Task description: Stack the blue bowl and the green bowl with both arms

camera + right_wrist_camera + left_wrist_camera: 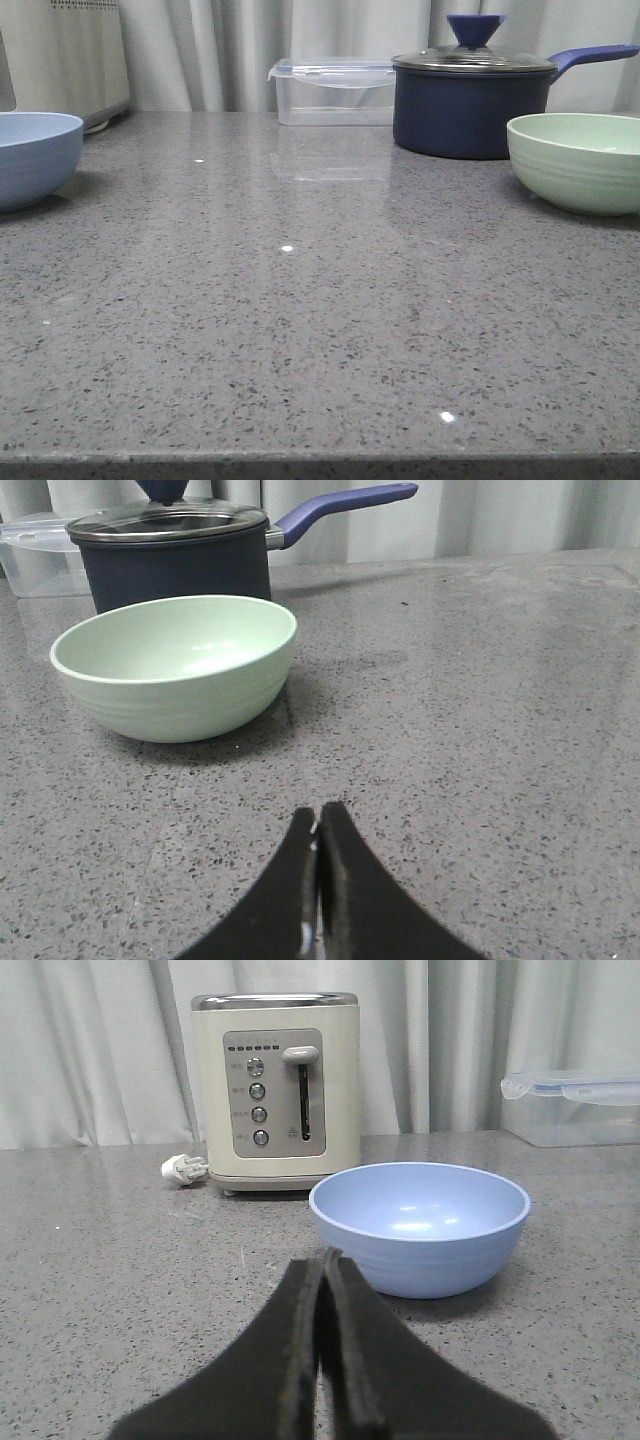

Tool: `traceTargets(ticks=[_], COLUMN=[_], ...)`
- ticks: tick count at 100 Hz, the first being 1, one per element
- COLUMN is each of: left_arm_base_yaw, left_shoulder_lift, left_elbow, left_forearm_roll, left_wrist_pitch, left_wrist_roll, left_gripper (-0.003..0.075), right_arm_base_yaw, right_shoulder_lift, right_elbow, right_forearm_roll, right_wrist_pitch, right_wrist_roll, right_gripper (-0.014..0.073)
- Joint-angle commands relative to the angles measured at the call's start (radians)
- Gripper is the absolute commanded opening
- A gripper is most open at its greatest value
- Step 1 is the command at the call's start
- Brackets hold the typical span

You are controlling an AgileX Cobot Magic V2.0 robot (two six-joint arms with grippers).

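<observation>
Powder-blue bowl (35, 155), mint-green bowl (578, 160), navy saucepan (470, 100), cream toaster (275, 1090), grey speckled counter (300, 330).

Matte blue bowl (420, 1228); glossy speckled stone countertop (300, 330).

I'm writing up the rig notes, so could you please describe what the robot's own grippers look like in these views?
Only the fingers show, in the wrist views. The left gripper has two matte black fingers, broad at the base and tapering to narrow tips, with a slightly rough inner edge. The right gripper looks the same: black, curved, tapering fingers. No cables, markings or arm bodies are visible.
</observation>
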Motion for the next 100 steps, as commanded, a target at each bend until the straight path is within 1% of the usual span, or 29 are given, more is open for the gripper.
traceTargets(ticks=[1,67,100], left_arm_base_yaw=[0.002,0.002,0.002], left_shoulder_lift=[-0.035,-0.035,-0.035], left_elbow=[0.040,0.040,0.031], left_forearm_roll=[-0.008,-0.008,-0.008], left_wrist_pitch=[-0.083,-0.083,-0.084], left_wrist_roll=[-0.007,-0.007,-0.007], left_gripper=[-0.0020,-0.0020,-0.0020], right_arm_base_yaw=[-0.005,-0.005,-0.005], right_shoulder_lift=[-0.018,-0.018,-0.018], right_elbow=[-0.001,-0.001,-0.002], right_forearm_roll=[-0.013,-0.013,0.000], right_wrist_pitch=[-0.077,-0.085,-0.194], right_wrist_roll=[-0.001,-0.001,0.000], right_gripper=[-0.0050,-0.0050,-0.0050])
